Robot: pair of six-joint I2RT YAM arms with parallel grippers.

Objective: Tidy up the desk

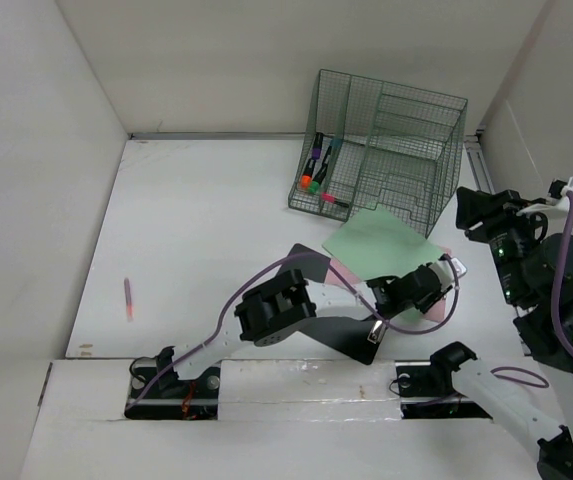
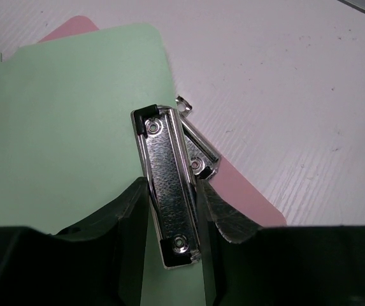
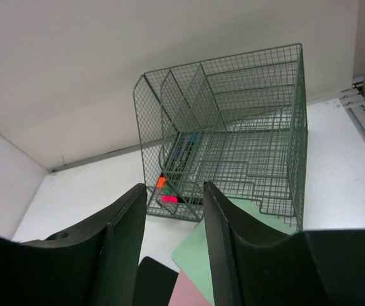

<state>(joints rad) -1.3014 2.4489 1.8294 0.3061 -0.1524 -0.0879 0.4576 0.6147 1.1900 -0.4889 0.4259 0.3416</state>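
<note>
Dark fingers (image 2: 125, 223) of the left pincer (image 2: 172, 188) fill the bottom of the wrist view, pinching a metal clip (image 2: 163, 159) by its two long edges. The clip runs from about 11 to 5 o'clock, so the fingers meet it across its narrow width, likely the firmest hold for dragging or lifting the board. The clip belongs to a green clipboard lying flat on top of a pink one.

From above, this pile sits at 3 o'clock on the white table (image 1: 206, 200). The table spreads under everything, from the arm bases at 6 to the back wall at 12. It is wider than it is deep, its long axis running from side to side. A wire rack (image 1: 381, 150) stands near 1 o'clock, and a pink pen (image 1: 127, 298) lies alone at 8. The right pincer (image 3: 172, 188) hangs spread and empty, facing the rack.
</note>
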